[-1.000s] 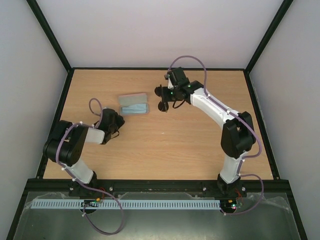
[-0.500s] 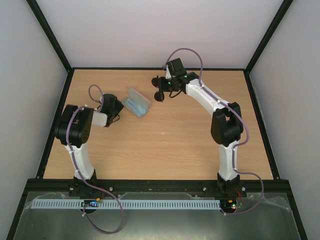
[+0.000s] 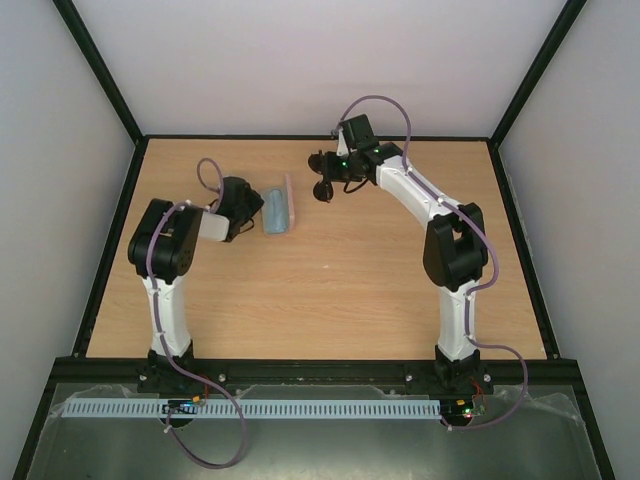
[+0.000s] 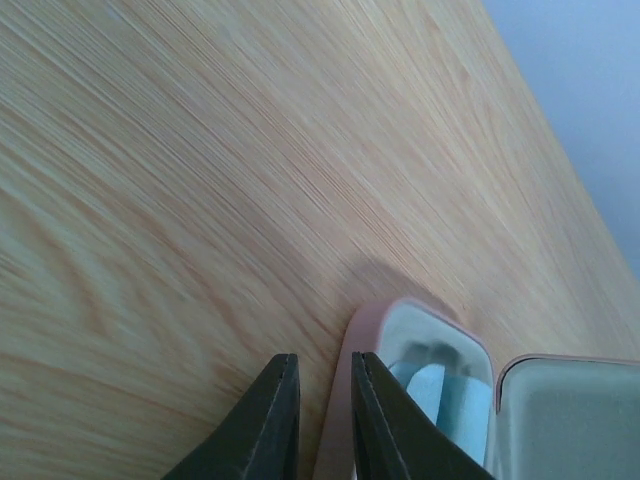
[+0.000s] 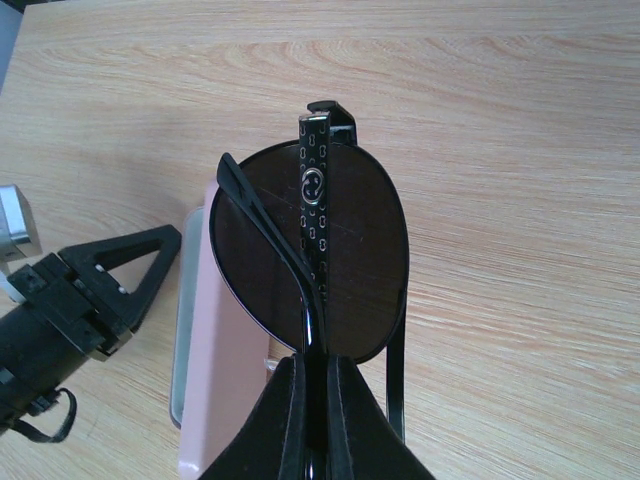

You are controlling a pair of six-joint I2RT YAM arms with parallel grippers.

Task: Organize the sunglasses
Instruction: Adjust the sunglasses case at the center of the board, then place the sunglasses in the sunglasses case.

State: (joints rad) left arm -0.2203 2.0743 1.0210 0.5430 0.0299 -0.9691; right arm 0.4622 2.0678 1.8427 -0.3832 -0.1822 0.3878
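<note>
The sunglasses (image 5: 350, 260) hang folded above the table, round dark lenses side by side, with my right gripper (image 5: 322, 365) shut on their thin frame. In the top view they (image 3: 322, 191) sit at the tip of the right gripper (image 3: 333, 178), at the table's far middle. The open pink case (image 3: 281, 222) lies just left of them, with a light blue cloth (image 4: 440, 395) in its grey-lined tray. My left gripper (image 4: 322, 358) straddles the case's pink wall (image 4: 345, 425), jaws nearly together on it. From above, the left gripper (image 3: 250, 207) is at the case's left side.
The case's lid (image 4: 570, 410) lies open beside the tray. The right wrist view shows the pink case (image 5: 225, 380) under and left of the sunglasses, and the left gripper (image 5: 100, 290) further left. Black frame posts and pale walls surround the wooden table (image 3: 330, 290).
My left gripper swung toward the far side and to the right, turning the case from lying crosswise to lengthwise. The right gripper carried the sunglasses slightly back and left.
</note>
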